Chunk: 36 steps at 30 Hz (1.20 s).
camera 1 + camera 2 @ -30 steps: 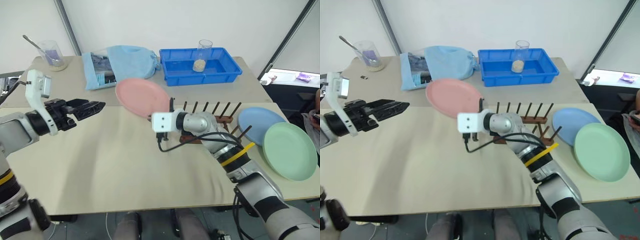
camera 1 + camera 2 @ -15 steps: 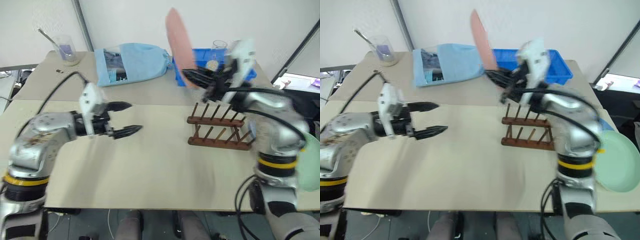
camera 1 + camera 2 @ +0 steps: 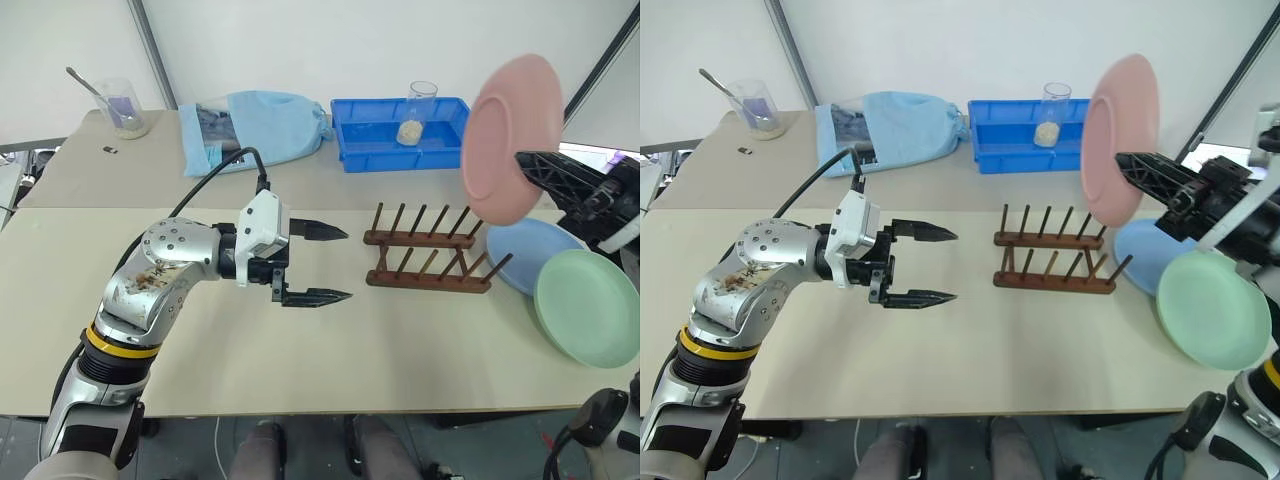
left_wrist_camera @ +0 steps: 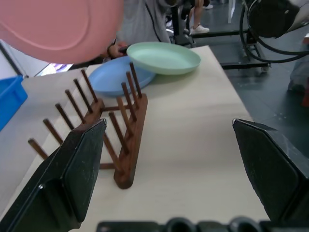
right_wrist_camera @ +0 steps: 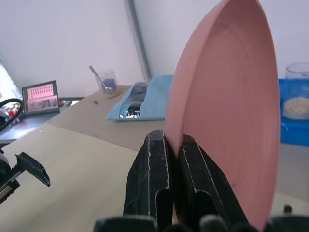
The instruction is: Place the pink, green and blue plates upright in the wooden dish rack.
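The right claw [image 5: 171, 159] is clamped on the rim of the pink plate [image 3: 512, 138], holding it on edge in the air above the right end of the rack [image 3: 430, 262]. The left claw [image 3: 318, 264] gapes wide and empty, level, just left of the rack. The blue plate [image 3: 528, 254] and green plate [image 3: 587, 306] lie flat, overlapping, near the counter's [image 3: 300, 360] right edge.
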Available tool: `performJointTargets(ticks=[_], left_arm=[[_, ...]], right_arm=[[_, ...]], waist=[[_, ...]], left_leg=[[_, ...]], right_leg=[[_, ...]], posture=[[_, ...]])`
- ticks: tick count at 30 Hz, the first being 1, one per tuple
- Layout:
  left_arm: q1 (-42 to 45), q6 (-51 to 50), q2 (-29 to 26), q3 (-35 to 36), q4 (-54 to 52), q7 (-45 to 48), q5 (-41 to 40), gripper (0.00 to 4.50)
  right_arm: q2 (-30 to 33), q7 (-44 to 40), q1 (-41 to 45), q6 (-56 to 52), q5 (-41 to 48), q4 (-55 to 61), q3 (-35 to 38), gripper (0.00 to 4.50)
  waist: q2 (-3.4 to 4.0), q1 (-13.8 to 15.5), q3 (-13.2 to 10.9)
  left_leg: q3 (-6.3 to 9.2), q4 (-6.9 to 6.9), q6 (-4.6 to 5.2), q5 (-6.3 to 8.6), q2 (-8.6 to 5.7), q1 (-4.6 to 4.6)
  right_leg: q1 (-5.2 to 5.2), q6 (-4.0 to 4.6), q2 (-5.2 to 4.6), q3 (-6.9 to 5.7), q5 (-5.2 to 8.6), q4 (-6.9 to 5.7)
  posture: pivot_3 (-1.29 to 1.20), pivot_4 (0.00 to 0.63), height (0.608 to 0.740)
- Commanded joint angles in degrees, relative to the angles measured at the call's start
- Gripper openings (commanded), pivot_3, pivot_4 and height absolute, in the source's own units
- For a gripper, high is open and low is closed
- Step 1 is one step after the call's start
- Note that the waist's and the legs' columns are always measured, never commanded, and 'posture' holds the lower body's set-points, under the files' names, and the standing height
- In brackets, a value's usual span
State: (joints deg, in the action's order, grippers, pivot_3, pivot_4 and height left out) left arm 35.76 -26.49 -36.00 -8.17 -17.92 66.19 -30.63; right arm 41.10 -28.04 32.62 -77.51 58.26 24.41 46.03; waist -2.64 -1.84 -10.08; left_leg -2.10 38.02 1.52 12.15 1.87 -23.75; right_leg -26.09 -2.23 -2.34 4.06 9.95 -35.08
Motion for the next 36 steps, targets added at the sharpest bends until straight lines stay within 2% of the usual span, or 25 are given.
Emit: performJointTargets(ticks=[1, 12, 20, 27, 36], left_arm=[[1.43, 0.16, 0.56, 0.26, -0.78, 0.81, -1.11, 4.47], [1.73, -0.35, 2.17, 0.68, -0.39, 0.22, -1.44, 4.47], [1.79, -0.82, 2.52, 0.94, -0.39, -0.54, -1.76, 4.47], [1.99, -0.7, 2.64, 1.03, -0.28, -0.77, -1.54, 4.47], [1.84, -0.83, 2.89, 1.14, -0.6, -1.06, -1.78, 4.47]], right_arm=[[2.62, 2.86, -1.12, -1.61, 5.29, -0.13, 4.37, 0.0], [8.17, 4.63, -7.09, -1.57, 14.72, -9.64, 6.04, 0.0], [9.57, 1.96, -13.29, 2.51, 13.87, -9.72, 3.58, 0.0], [10.62, 1.66, -12.1, 5.43, 12.47, -12.92, -0.91, 0.0], [12.59, 1.65, -5.66, 5.49, 9.94, -21.24, -8.2, 0.0]], waist=[[0.0, -0.13, 0.0], [0.02, -0.4, 0.01], [0.04, -0.52, 0.02], [0.07, -0.58, 0.04], [0.08, -0.56, 0.04]], left_leg=[[-0.01, 0.03, 0.02, -0.01, -0.01, 0.0], [0.0, 0.06, 0.05, -0.03, -0.01, -0.02], [0.0, 0.08, 0.05, -0.03, -0.02, -0.02], [-0.01, 0.23, 0.05, -0.03, -0.02, -0.02], [-0.02, 0.33, 0.05, -0.03, -0.03, -0.03]], right_leg=[[0.0, -0.02, 0.0, 0.03, -0.03, 0.0], [0.02, -0.04, 0.0, 0.04, -0.05, 0.0], [0.03, -0.1, 0.0, 0.07, -0.08, 0.01], [0.05, -0.13, 0.01, 0.07, -0.11, -0.03], [0.1, -0.14, 0.01, 0.1, -0.13, 0.0]], posture=[[0.0, 0.15, 0.74], [0.0, 0.15, 0.74], [0.0, 0.15, 0.74], [0.0, 0.15, 0.74], [0.0, 0.15, 0.74]])
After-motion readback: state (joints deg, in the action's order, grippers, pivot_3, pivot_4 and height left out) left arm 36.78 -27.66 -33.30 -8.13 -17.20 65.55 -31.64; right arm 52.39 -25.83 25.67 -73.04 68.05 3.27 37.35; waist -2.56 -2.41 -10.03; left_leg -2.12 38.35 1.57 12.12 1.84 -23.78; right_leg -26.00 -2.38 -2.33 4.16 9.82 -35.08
